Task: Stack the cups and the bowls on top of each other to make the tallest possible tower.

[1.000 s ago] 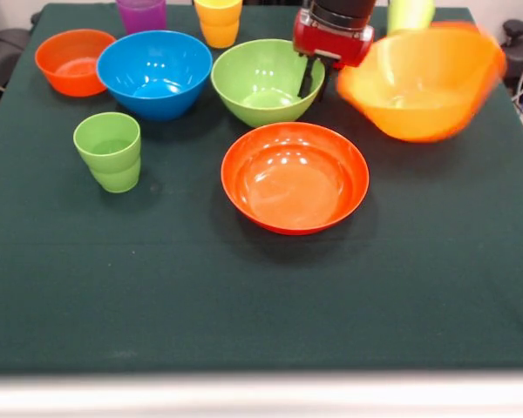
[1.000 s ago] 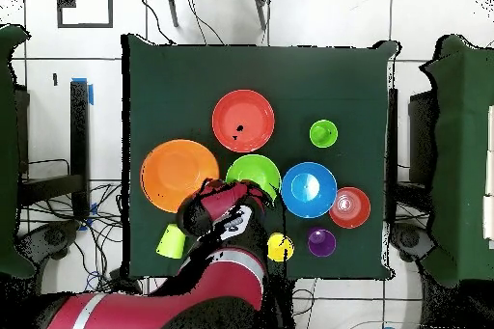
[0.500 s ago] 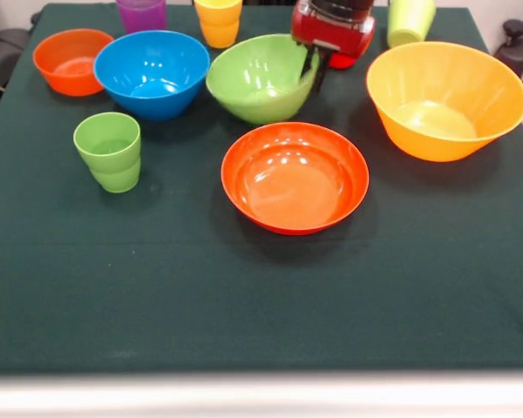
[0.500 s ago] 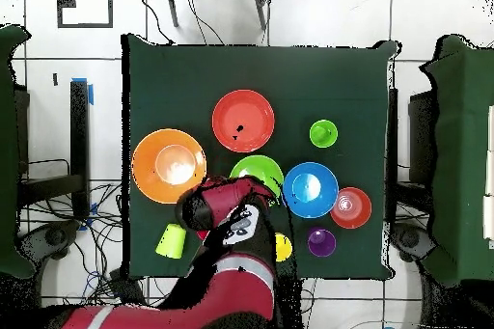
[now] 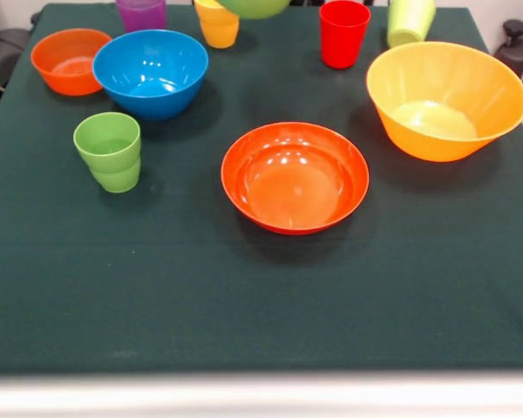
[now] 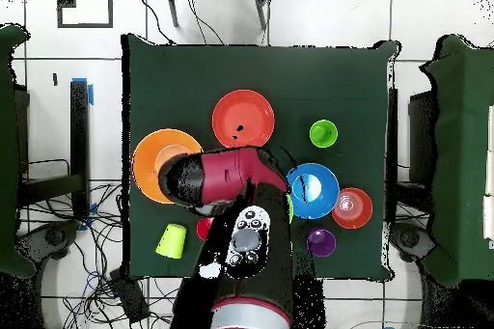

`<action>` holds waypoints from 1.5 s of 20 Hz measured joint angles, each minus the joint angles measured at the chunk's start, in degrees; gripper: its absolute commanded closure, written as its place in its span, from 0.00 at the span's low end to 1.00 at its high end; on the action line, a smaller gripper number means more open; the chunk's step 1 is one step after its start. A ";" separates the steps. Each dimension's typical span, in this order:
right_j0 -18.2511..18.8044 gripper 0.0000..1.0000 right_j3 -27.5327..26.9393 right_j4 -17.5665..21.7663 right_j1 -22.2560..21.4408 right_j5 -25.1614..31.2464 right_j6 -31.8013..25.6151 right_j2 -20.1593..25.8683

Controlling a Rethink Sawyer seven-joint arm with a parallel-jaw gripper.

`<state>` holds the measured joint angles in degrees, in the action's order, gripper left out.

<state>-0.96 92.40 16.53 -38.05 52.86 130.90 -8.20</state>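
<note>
The green bowl (image 5: pixel 253 7) hangs off the table at the top edge of the front view, only its underside showing. My gripper is above that edge, shut on the bowl. In the overhead view the red arm (image 6: pixel 227 176) covers both. On the cloth stand the orange-yellow bowl (image 5: pixel 444 97), red-orange bowl (image 5: pixel 295 176), blue bowl (image 5: pixel 150 71) and small orange bowl (image 5: pixel 65 61). Cups: light green (image 5: pixel 110 151), purple (image 5: pixel 141 13), yellow (image 5: pixel 218 24), red (image 5: pixel 343 32), and a second light green (image 5: pixel 410 19). No tower stands.
From above, the arm overlaps the orange-yellow bowl (image 6: pixel 150 156) and lies close to the blue bowl (image 6: pixel 314 190). The red-orange bowl (image 6: pixel 243 119) sits mid-table. Dark green cloth (image 5: pixel 261 296) runs bare to the near table edge.
The green bowl has gone from tilted on the table to lifted up at the top edge. The arm rose, and the red cup now shows.
</note>
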 measured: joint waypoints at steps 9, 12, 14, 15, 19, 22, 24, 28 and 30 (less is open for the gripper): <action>-0.50 1.00 -6.12 0.02 -1.55 -3.46 0.00 0.02; -0.39 1.00 -8.34 0.00 -1.16 -10.85 0.00 0.16; -0.24 1.00 -9.45 -0.13 -0.89 -12.65 0.00 0.30; -0.14 1.00 -10.14 -0.24 -0.73 -13.59 0.00 0.38; 0.45 1.00 -13.10 -0.40 0.25 -13.91 0.00 0.67; 0.69 1.00 -14.01 -0.46 0.52 -13.90 0.00 0.76; 0.81 1.00 -14.57 -0.56 0.66 -13.90 0.00 0.84; 0.81 0.00 -15.58 -1.08 0.99 -13.90 0.00 0.96; 0.82 0.00 -15.87 -1.28 1.10 -13.91 0.00 0.99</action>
<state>-0.14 76.53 15.24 -36.96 38.95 130.90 -7.21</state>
